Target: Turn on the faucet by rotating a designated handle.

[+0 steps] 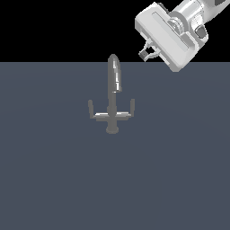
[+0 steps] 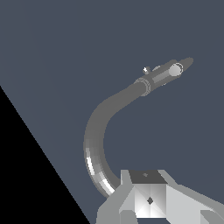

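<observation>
Exterior view, nearest ground first: the lower half of the frame is bare slate-grey floor (image 1: 58,188), flat and unmarked. Just above frame centre stands the faucet (image 1: 113,90), small and grey, on a round base. A crossbar runs level over the base, each end turned up into a short peg. The handle (image 1: 130,109) is the arm and peg on the exterior view's right, just right of the stem; the matching left peg (image 1: 90,108) sits on the other side. A tall tapered spout rises from the crossbar, with a bright highlight down its right edge and its tip just above the line where floor meets black backdrop. Farther back and higher, in the upper right of the frame, hangs the white arm with its gripper (image 1: 148,52), tilted so the fingers point down and toward the frame's left. The gripper is well apart from the faucet and the handle, touching nothing. Its dark fingertips sit close together at the end of the white hand, with only a narrow gap visible and nothing between them. Wrist view: the gripper's pale body (image 2: 148,199) fills the lower edge of the picture, and the curved, glossy spout (image 2: 94,144) sweeps away from it toward the crossbar, foreshortened against the grey floor.
</observation>
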